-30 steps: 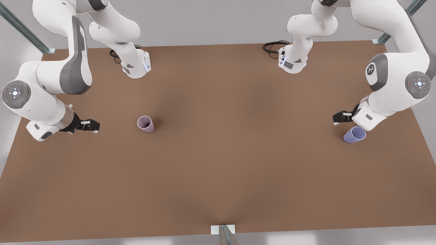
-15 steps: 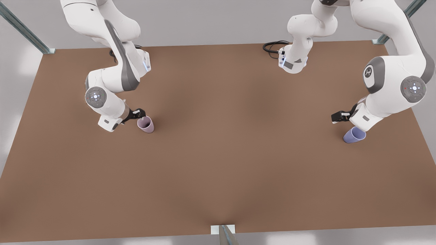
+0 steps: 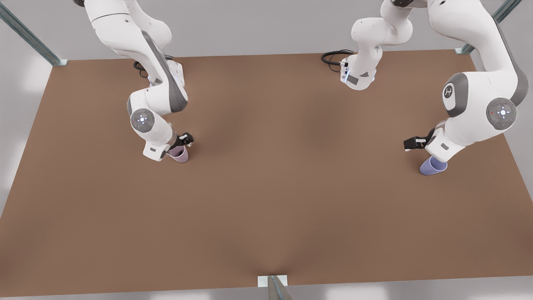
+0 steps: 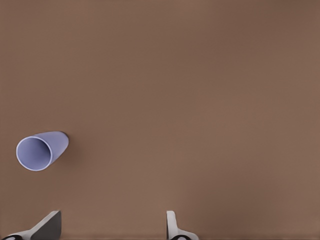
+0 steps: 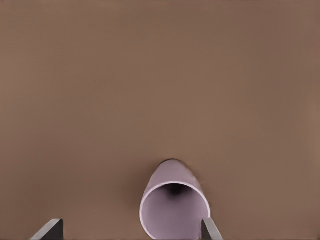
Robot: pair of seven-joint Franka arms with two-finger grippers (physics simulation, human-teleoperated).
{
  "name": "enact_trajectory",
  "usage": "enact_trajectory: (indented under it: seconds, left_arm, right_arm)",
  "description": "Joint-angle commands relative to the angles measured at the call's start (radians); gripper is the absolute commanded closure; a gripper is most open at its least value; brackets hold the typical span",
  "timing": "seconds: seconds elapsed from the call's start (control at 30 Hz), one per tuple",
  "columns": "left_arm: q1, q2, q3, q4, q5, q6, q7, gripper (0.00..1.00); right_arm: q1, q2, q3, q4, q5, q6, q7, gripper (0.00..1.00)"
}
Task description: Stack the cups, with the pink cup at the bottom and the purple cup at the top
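Your right gripper [image 3: 186, 139] has swung in over the small pale pink tapered cup [image 3: 180, 154] at the front view's left, fingers [image 5: 50, 229] apart, ready to grab. Your left gripper [image 3: 412, 143], also apart, waits near the bluish lavender cup [image 3: 433, 166] at the right.

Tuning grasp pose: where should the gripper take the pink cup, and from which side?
Probably across the rim, from above. The pink cup stands upright on the table, mouth open upward, walls tapering downward. The right gripper hangs over it, open, one finger beside the rim; closing across the top looks simplest. The left gripper waits open near the purple cup.
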Motion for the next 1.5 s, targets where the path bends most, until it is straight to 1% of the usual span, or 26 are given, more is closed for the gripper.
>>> enact_trajectory:
  seconds: [0.0,0.1,0.27,0.43,0.47,0.57,0.67,0.9,1.1,1.2,1.27,1.3,1.37,1.47]
  left_arm:
    - [0.002,0.0,0.0,0.0,0.0,0.001,0.0,0.0]
    - [0.002,0.001,0.0,0.0,0.0,0.001,0.0,0.0]
    - [0.002,0.0,0.0,-0.005,0.0,0.0,0.0,0.0]
    - [0.002,-0.003,0.0,-0.013,0.0,0.0,-0.002,0.0]
    - [0.002,-0.005,0.0,-0.02,0.0,0.003,-0.002,0.0]
    - [0.008,-0.018,0.0,-0.056,0.002,0.018,-0.003,0.0]
    - [0.008,-0.012,0.0,-0.056,0.002,0.026,-0.003,0.0]
    - [0.008,-0.022,0.0,-0.056,0.003,0.026,-0.002,0.0]
    - [0.008,-0.02,0.0,-0.071,0.003,0.027,-0.002,0.0]
    - [0.008,-0.02,0.0,-0.075,0.003,0.027,-0.002,0.0]
    - [0.008,-0.023,0.0,-0.089,0.003,0.039,-0.002,0.0]
    - [0.008,-0.022,0.002,-0.089,0.003,0.039,-0.002,0.0]
    - [0.008,-0.022,0.002,-0.089,0.003,0.039,-0.002,0.0]
    - [0.008,-0.022,0.002,-0.094,0.003,0.039,-0.002,0.0]
  right_arm:
    - [-0.269,0.005,-0.001,-0.001,-0.002,0.005,-0.008,0.0]
    - [-0.31,0.038,-0.001,-0.011,-0.002,0.039,-0.06,0.0]
    - [-0.25,0.026,0.009,-0.022,0.007,0.04,-0.049,0.0]
    - [-0.246,0.041,0.008,-0.011,0.005,0.054,-0.055,0.0]
    - [-0.203,0.052,0.005,0.005,0.007,0.032,-0.054,0.0]
    - [-0.194,0.052,0.0,0.007,0.033,-0.069,-0.068,0.0]
    - [-0.191,0.052,0.0,0.005,0.038,-0.116,-0.075,0.0]
    - [-0.167,0.103,0.008,0.005,0.039,-0.064,-0.071,0.0]
    - [-0.164,0.124,0.011,0.005,0.039,-0.058,-0.075,0.0]
    - [-0.149,0.147,0.011,0.007,0.039,-0.017,-0.075,0.09]
    - [-0.149,0.149,0.031,0.007,0.039,-0.017,-0.075,0.09]
    - [-0.152,0.152,0.031,0.004,0.038,-0.011,-0.083,0.16]
    - [-0.152,0.169,0.031,0.004,0.038,-0.009,-0.089,0.24]
    - [-0.154,0.192,0.035,0.005,0.038,-0.011,-0.091,0.26]
